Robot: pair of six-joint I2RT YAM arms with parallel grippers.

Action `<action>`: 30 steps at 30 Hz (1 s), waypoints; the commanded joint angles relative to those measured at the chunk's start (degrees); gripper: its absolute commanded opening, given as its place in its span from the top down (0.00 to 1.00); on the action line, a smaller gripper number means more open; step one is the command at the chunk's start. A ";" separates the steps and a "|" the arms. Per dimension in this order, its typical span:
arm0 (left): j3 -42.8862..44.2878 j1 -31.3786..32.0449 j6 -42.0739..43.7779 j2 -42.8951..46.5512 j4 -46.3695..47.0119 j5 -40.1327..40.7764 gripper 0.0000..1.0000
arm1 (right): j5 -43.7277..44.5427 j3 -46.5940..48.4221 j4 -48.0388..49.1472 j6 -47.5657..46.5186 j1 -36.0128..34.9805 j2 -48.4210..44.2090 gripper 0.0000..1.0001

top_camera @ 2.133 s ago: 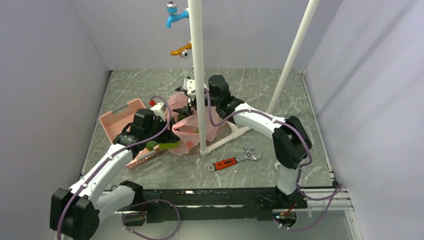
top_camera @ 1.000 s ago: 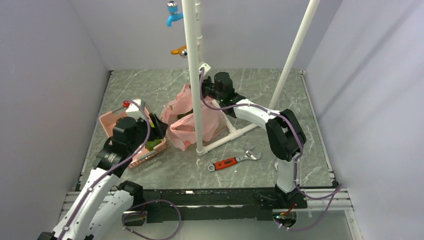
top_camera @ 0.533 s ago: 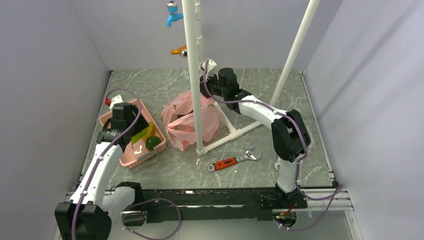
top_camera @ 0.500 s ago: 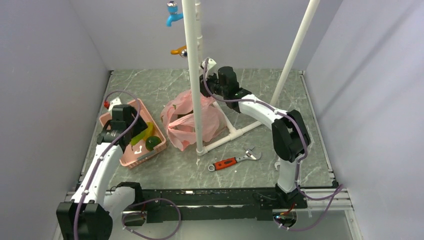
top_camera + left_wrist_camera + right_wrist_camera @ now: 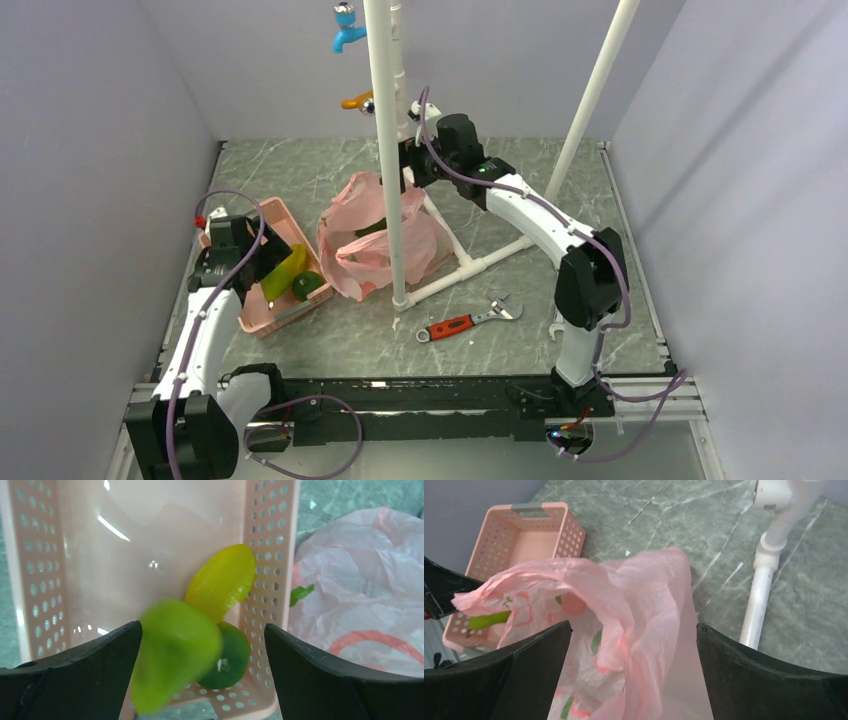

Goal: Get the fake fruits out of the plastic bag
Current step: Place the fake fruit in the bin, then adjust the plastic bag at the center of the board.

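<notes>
- Our left hand hangs over the pink basket with its fingers spread wide, gripping nothing.
- Between those fingers, the left wrist view shows a light green fruit, blurred. Its edge overlaps the left finger, and we cannot tell whether the two touch.
- Just beyond it, a yellow fruit lies against the basket's perforated wall on this hand's right side. A dark green fruit sits touching it, against the same wall.
- The plastic bag lies to the right of the left hand, outside the basket and just beside that wall, on the counter. A small green patch shows at its near edge; we cannot tell whether it is a fruit or print.
- Our right hand is above the bag, its fingers also wide apart. Pink film rises bunched between them, and we cannot tell whether either finger touches it.
- A white pipe stands to the right of this hand, apart from the bag.
- A wrench with an orange handle lies on the counter, well apart from both hands.
</notes>
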State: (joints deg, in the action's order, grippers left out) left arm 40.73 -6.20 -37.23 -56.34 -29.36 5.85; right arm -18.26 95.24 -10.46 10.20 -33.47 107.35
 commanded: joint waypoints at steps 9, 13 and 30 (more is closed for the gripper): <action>3.05 -0.17 7.02 8.58 0.31 -16.45 0.01 | 6.96 -5.40 -15.14 17.27 0.42 -16.41 0.00; 1.16 -0.09 6.39 10.32 5.54 -27.98 0.04 | 12.40 -7.83 -20.05 27.88 -0.43 -18.30 0.00; 0.79 14.79 -2.04 3.61 17.25 -35.33 0.09 | 17.35 -21.57 -12.93 41.27 -5.92 -20.47 0.24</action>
State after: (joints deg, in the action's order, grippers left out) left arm 41.39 7.20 -36.60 -49.06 -18.74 -27.22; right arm -2.94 81.69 -29.21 47.55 -39.29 90.04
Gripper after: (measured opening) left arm 0.903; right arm 0.948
